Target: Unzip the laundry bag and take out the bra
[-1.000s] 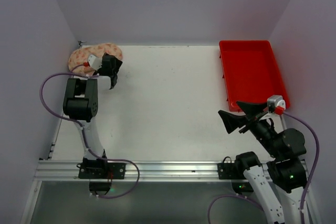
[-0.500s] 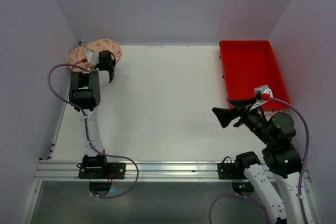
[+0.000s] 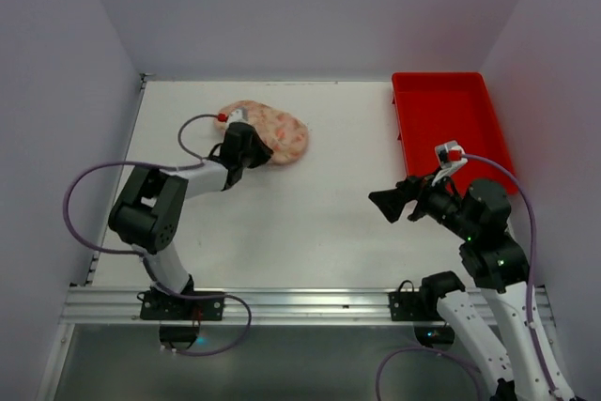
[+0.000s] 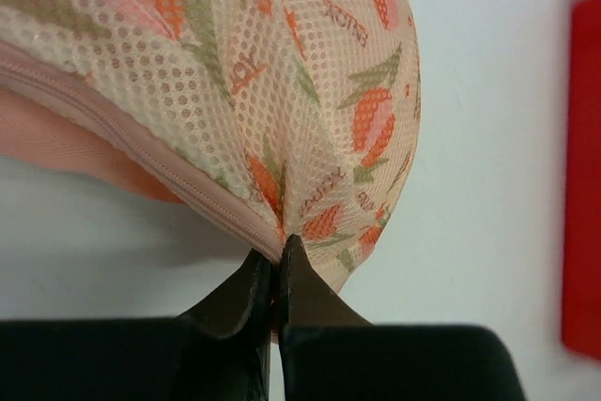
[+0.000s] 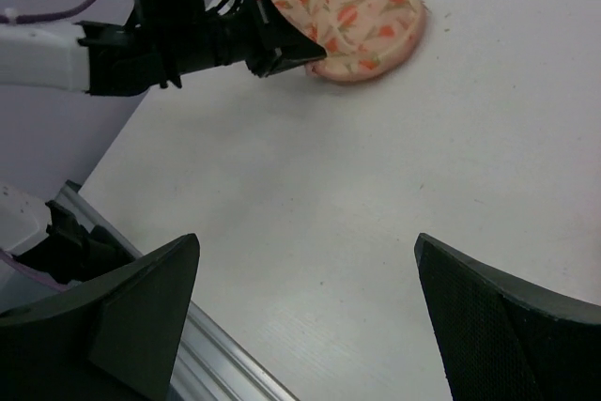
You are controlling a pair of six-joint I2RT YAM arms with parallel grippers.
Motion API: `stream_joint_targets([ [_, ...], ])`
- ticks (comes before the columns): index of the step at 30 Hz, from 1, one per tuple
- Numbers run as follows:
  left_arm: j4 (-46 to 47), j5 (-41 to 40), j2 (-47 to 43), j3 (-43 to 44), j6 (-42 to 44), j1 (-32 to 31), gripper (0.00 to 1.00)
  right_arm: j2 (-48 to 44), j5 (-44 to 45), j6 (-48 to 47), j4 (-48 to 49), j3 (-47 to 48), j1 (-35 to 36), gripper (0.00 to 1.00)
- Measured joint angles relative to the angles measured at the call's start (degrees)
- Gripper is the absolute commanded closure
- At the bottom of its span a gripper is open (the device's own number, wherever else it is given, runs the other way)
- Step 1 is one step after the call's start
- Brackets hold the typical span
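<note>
The laundry bag, peach mesh with an orange floral print, lies on the white table left of centre. It fills the left wrist view and shows far off in the right wrist view. My left gripper is shut on the bag's near edge, its fingertips pinching the fabric by the pink zipper seam. My right gripper hangs open above bare table near the right side, its fingers wide apart and holding nothing. The bra is hidden.
A red tray stands at the back right, its edge also in the left wrist view. The aluminium rail runs along the table's near edge. Purple walls close in the left, back and right sides.
My left gripper closed on the laundry bag in the back left corner and dragged it right, toward the table's middle. My right arm drifted slightly left, still open.
</note>
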Motion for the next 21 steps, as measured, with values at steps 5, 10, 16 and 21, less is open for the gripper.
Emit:
stream_joint_targets([
  [5, -3.7, 5.6, -15.3, -15.3, 2.2, -13.8, 0.59, 4.5, -1.2, 0.6, -0.7, 0.0, 0.0, 0.01],
  [10, -16.6, 3.8, -28.5, -24.9, 2.5, -14.2, 0.11, 5.0, -1.1, 1.1, -0.5, -2.2, 0.3, 0.01],
  [16, -24.4, -1.1, -45.5, -26.7, 1.6, -13.8, 0.09, 9.8, -0.5, 2.4, 2.5, -5.5, 3.3, 0.01],
  [21, -24.4, -0.6, -45.2, -25.3, -0.4, -15.5, 0.14, 20.2, 2.8, 4.4, 6.2, -6.2, 10.0, 0.01],
])
